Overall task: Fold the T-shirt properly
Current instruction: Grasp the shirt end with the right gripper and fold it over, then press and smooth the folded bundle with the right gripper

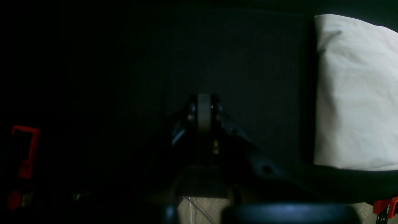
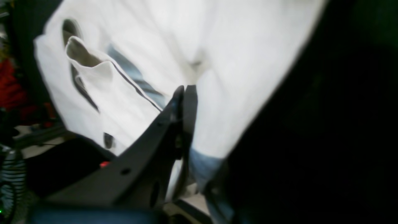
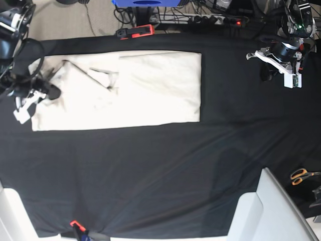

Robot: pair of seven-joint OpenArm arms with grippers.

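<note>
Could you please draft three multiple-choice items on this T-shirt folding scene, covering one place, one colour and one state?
1. Where does the T-shirt lie in the base view?
A. upper left of the table
B. lower right
C. hanging off the near edge

2. What colour are the handles of the scissors?
A. blue
B. orange
C. green

3. How does the right gripper stand?
A. wide open above bare cloth
B. shut on the T-shirt
C. out of view

Key: 1 A, the shirt spreads across the upper left of the black tablecloth. 2 B, orange loops show at the right edge. 3 B, the right wrist view shows the jaws together on white fabric.
</note>
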